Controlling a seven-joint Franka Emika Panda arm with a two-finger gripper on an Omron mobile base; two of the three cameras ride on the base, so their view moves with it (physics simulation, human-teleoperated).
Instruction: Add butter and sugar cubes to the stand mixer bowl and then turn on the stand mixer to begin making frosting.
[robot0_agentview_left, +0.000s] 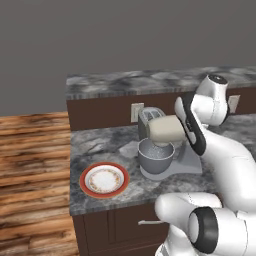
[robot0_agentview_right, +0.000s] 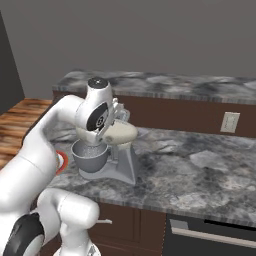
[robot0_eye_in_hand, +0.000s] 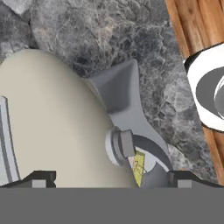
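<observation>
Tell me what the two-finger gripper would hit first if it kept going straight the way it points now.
Most likely the stand mixer's rounded cream-beige head, which lies directly ahead between the open gripper's fingertips. How far off it is remains unclear.

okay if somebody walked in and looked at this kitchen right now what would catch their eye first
Probably the stand mixer in the middle of the grey stone counter, its cream head down over the stand mixer bowl, with the white arm bent over it. The open gripper hangs right above the mixer's head, and a yellow stick, the butter, peeks out inside the bowl. Next, the red-rimmed plate to the left of the bowl in the left base view.
</observation>
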